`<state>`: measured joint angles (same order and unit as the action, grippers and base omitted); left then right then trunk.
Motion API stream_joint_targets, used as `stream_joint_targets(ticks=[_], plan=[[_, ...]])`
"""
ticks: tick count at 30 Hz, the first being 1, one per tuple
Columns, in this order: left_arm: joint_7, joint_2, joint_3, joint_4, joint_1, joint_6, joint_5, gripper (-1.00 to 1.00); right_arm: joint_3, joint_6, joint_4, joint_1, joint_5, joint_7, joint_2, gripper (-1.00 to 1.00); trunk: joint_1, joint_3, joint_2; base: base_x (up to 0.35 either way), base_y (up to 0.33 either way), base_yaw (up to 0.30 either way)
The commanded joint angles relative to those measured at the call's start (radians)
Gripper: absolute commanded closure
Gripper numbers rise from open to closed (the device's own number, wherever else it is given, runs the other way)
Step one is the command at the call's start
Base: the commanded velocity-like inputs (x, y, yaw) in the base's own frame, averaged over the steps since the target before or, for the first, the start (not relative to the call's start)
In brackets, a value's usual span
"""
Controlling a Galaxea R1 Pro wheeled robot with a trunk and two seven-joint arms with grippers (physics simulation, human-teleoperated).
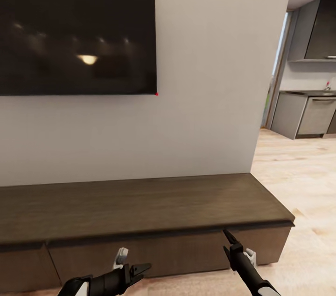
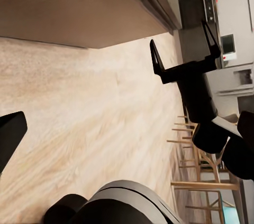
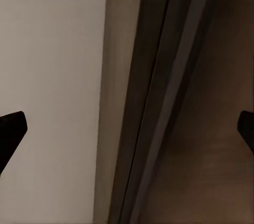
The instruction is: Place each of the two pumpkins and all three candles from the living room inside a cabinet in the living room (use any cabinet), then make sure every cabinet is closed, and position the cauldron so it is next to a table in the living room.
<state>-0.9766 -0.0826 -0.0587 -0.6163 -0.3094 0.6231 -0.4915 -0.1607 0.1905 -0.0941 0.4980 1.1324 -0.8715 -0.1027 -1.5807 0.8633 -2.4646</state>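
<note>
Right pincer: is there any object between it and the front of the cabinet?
Nothing visible. The right pincer is open, pointing up at the cabinet front just under its top edge, with no object in the gap.

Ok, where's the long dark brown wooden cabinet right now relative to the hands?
In the head view the long dark brown wooden cabinet sits directly ahead against the white wall, under the black wall-mounted screen, with both hands low in front of its drawer fronts.

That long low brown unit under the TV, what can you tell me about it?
The cabinet is a long, low unit of dark brown wood grain, standing on the pale wood floor against the grey wall, below the screen. Its flat top overhangs handle-less drawer fronts, split by a seam near the left. All fronts look shut. The right hand, open, points at its front edge just under the top.
</note>
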Motion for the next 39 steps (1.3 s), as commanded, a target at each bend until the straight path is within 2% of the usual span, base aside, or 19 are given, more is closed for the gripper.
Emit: stream_joint_targets(ticks=[1,30,35,39], plan=[[0.001,-0.001,-0.004,0.0,0.0,0.007,-0.009,-1.0,-0.008,0.01,0.0,0.001,0.0,-0.003,0.0,-1.0,0.0,0.001,0.0,0.205,-0.077,0.0],[0.0,-0.002,-0.003,0.0,0.0,0.006,-0.011,-1.0,-0.008,0.029,0.0,0.001,-0.002,-0.003,0.0,-1.0,0.0,0.001,0.0,0.062,-0.006,0.0],[-0.001,-0.002,-0.003,0.0,0.0,0.006,-0.012,-1.0,-0.008,0.029,0.0,0.0,-0.002,-0.002,0.0,-1.0,-0.019,0.017,-0.035,0.0,0.0,0.0],[-0.001,-0.002,-0.003,0.0,0.0,0.006,-0.012,-1.0,-0.008,0.029,0.0,0.001,-0.002,-0.002,0.0,-1.0,-0.021,0.032,-0.036,0.0,0.0,0.0]])
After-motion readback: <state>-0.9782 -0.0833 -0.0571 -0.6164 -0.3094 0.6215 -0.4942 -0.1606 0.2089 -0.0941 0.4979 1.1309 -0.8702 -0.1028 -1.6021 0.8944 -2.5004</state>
